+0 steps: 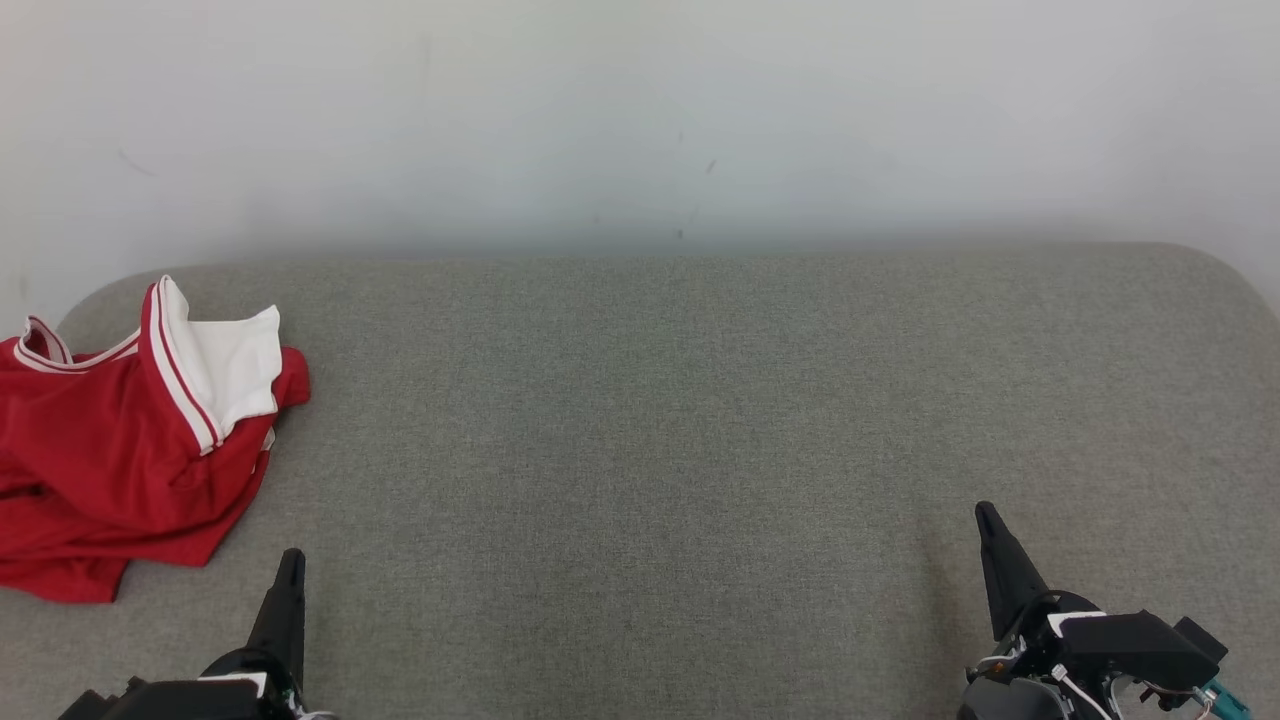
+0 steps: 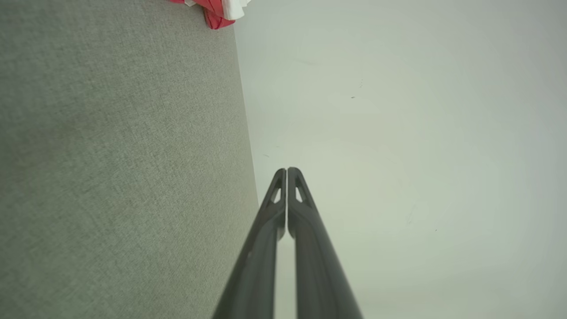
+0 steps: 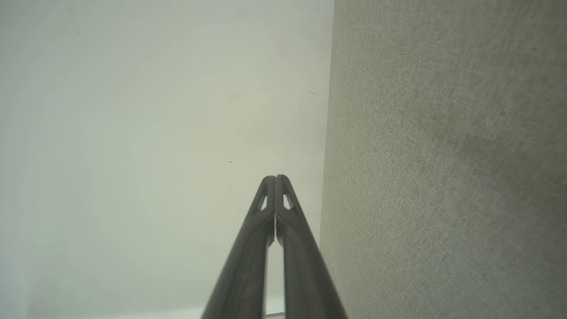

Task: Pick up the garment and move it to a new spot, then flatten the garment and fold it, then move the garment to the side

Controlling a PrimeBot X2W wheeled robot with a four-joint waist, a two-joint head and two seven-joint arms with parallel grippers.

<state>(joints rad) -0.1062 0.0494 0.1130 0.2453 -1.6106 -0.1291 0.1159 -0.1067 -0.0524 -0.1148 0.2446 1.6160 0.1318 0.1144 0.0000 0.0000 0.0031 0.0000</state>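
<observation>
The garment (image 1: 120,450) is a red jersey with white lining and white-striped trim, lying crumpled at the far left of the grey fabric surface (image 1: 650,450). A corner of the garment (image 2: 217,11) peeks in at the top of the left wrist view. My left gripper (image 1: 291,556) sits at the lower left, shut and empty, just right of the garment's near edge and apart from it. In its own view the left gripper (image 2: 286,170) has its fingers pressed together. My right gripper (image 1: 985,512) is at the lower right, far from the garment; the right gripper (image 3: 275,178) is shut on nothing.
The grey surface has rounded far corners and ends against a pale wall (image 1: 640,120). Open grey fabric stretches from the garment across to the right edge.
</observation>
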